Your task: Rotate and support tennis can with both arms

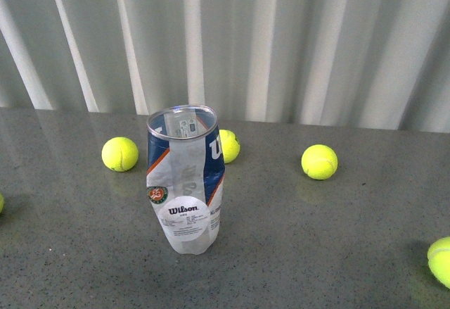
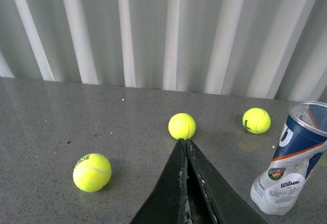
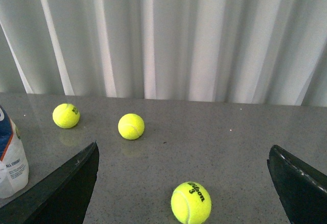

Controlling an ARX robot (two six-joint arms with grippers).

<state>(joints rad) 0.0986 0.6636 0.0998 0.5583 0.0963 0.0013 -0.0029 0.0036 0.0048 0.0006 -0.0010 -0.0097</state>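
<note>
Backdrop: pale pleated curtain (image 1: 281, 41) hanging behind a grey speckled table (image 1: 316, 238).
Tennis can: the tennis can (image 1: 185, 179) stands upright near the middle of the table in the front view, open metal rim on top, Wilson label and round emblem facing the camera; nothing touches it.
Balls around the can (front view): one ball (image 1: 120, 154) at about 10 o'clock from the can, apart from it; a second ball (image 1: 229, 146) at about 1 o'clock, just behind the can and partly hidden by it; a third ball (image 1: 319, 162) at about 3 o'clock, well apart; a fourth ball (image 1: 441, 260) at about 4 o'clock, cut by the frame edge.
Left gripper: the left gripper (image 2: 185, 143) has its two black fingers pressed together, holding nothing; the can shows off to one side of it, apart.
Right gripper: the right gripper (image 3: 184, 157) is spread wide, empty, with a ball marked 3 (image 3: 190, 202) on the table between its fingers (image 3: 66, 183); the can sits just outside one finger.
Arms in front view: neither one shows.
</note>
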